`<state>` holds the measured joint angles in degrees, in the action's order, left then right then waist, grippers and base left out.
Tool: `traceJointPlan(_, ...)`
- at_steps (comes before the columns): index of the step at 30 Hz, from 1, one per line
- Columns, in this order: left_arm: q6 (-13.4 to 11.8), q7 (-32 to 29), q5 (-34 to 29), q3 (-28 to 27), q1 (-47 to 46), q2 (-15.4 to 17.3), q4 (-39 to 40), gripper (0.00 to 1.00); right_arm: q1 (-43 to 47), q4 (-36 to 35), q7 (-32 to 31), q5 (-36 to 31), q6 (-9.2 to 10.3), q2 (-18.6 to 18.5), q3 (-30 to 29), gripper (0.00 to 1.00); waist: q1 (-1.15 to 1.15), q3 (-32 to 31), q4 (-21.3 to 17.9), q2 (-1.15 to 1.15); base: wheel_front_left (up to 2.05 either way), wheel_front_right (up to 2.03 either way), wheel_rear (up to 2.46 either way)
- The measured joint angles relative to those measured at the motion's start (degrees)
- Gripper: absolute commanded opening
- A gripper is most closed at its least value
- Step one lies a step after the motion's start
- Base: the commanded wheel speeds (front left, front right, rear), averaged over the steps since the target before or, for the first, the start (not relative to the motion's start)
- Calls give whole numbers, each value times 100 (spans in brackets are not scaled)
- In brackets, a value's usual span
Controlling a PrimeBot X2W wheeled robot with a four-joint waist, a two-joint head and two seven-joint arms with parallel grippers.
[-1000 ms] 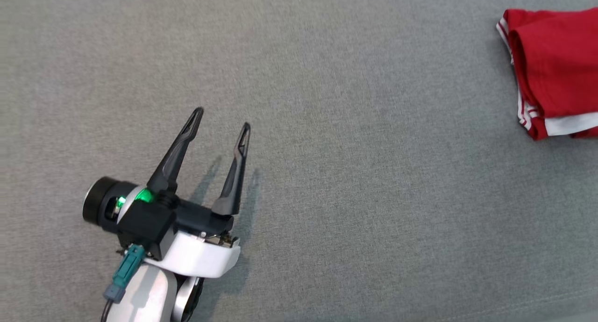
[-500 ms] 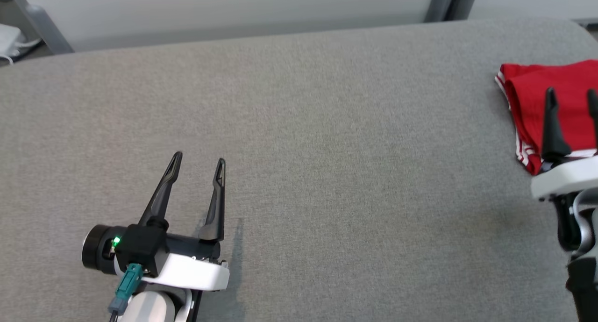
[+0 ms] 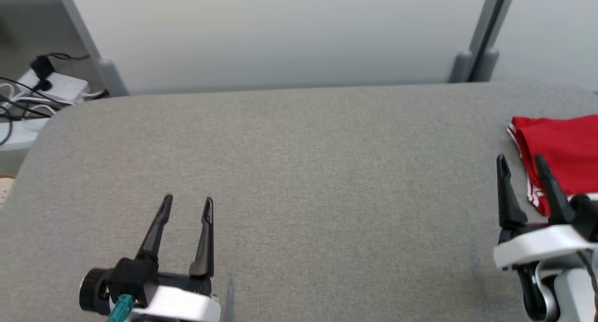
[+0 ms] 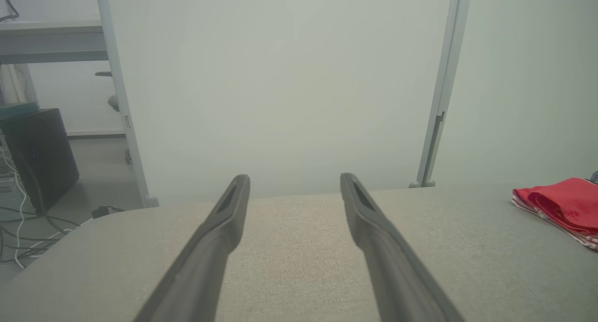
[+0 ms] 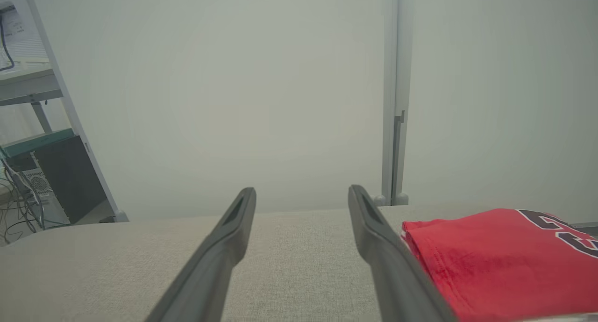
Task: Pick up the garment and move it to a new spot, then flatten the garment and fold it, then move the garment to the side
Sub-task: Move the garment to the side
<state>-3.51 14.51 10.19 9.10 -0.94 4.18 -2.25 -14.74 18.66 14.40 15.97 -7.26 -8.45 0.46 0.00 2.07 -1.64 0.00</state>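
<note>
A folded red garment (image 3: 560, 149) with white trim lies at the right edge of the grey fabric surface (image 3: 299, 172). In the right wrist view the garment (image 5: 495, 261) shows dark lettering, and in the left wrist view the garment (image 4: 560, 205) sits far right. My right gripper (image 3: 521, 161) stands open just left of the garment, its right finger overlapping the garment's edge, nothing between its fingers. My left gripper (image 3: 188, 201) is open and empty at the lower left, far from the garment.
Pale partition panels with grey posts (image 3: 481, 37) stand behind the surface's far edge. A white power strip with black cables (image 3: 42, 86) lies on the floor at the far left. A dark computer case (image 4: 39, 156) stands on the floor at left.
The head camera has tilted up, bringing the far edge and the wall panels into view. The right gripper has come into view and now stands left of the garment. Both grippers stay open.
</note>
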Motion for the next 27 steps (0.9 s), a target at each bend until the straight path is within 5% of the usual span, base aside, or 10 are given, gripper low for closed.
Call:
traceJointPlan(11,255,0,45,-254,552,-104,112,100,1077,-1092,0,-197,1,339,-13,100,0,-461,409,0,0,0,0)
traceJointPlan(27,505,15,-36,-512,1143,-124,260,100,2390,-1723,0,-330,1,523,-35,100,0,-846,353,0,0,0,0)
